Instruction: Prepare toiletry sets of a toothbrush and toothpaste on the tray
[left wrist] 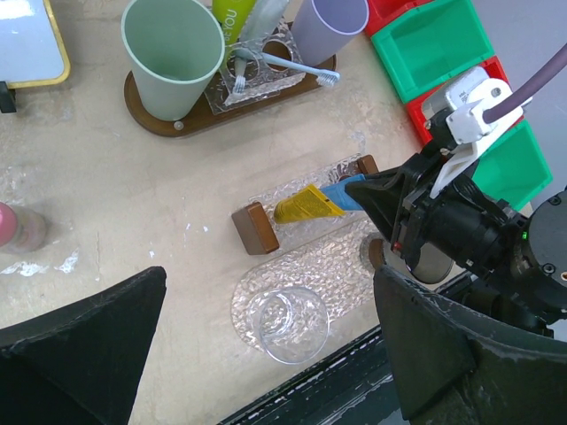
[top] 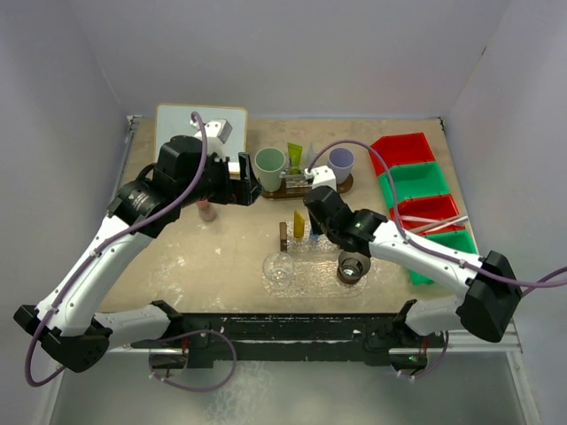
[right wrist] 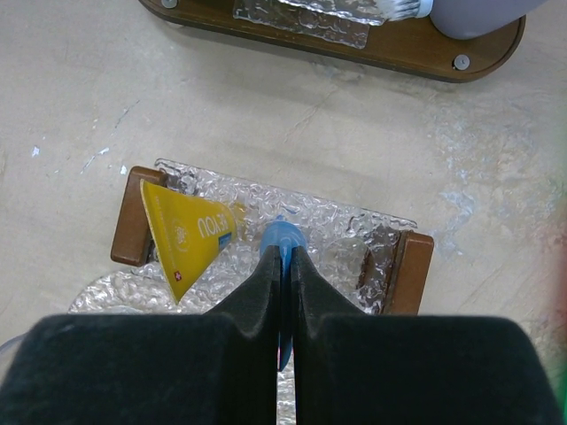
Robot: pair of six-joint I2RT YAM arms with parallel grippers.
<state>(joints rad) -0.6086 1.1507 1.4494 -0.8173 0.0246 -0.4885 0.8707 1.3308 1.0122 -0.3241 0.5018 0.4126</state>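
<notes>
The right claw (right wrist: pixel 283 257) pinches the blue toothpaste tube (right wrist: pixel 282 237) upright over the rack (right wrist: pixel 345 232), just beside the yellow tube (right wrist: pixel 190 235). The left claw (top: pixel 251 188) hangs spread, farther off.

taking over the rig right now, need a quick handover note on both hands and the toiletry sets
left hand: open, holding nothing, near the green cup.
right hand: shut on the blue tube, at the near rack beside the leaning yellow tube.
done: the wooden tray holds the green cup, purple cup, green tube and a toothbrush. The clear tray holds a clear cup and dark cup.
left: seat and release the blue tube. No toothbrush shows on the clear tray; spare toothbrushes lie in the bins.
</notes>
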